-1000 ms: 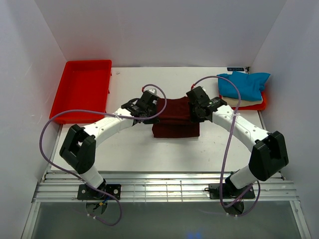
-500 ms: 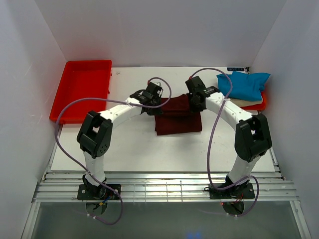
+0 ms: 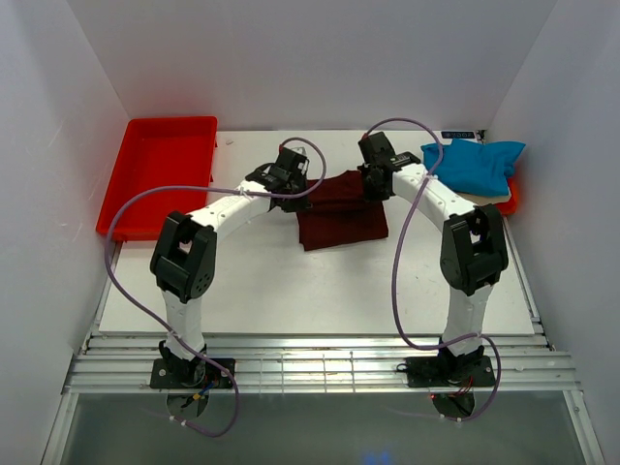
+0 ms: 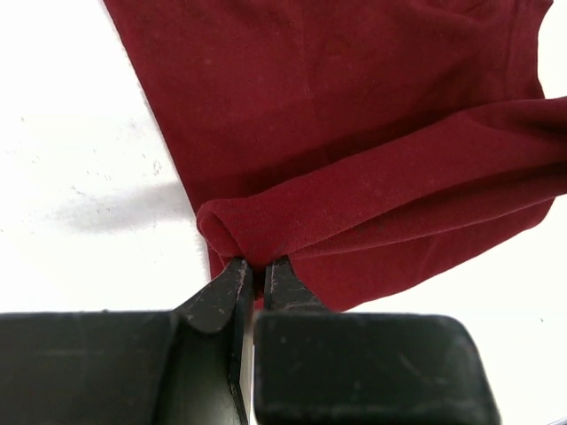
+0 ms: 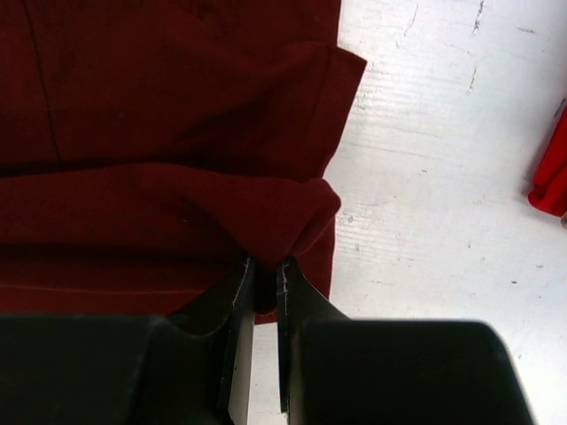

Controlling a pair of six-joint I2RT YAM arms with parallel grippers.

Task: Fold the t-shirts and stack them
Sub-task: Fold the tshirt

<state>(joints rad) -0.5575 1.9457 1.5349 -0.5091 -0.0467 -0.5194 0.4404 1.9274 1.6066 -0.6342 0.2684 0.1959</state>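
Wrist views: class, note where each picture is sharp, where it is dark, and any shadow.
Left wrist: maroon t-shirt sharp, soft grey shadow on the table beside it, left pincer black, featureless. Right wrist: table scratches crisp, cloth folds dim, right pincer equally black.

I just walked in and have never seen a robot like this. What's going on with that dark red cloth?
The robot is folding a maroon t-shirt on a white table. The left gripper and right gripper each pinch a doubled-over edge of it, one on each side. A blue t-shirt lies on a cream t-shirt at the far right.
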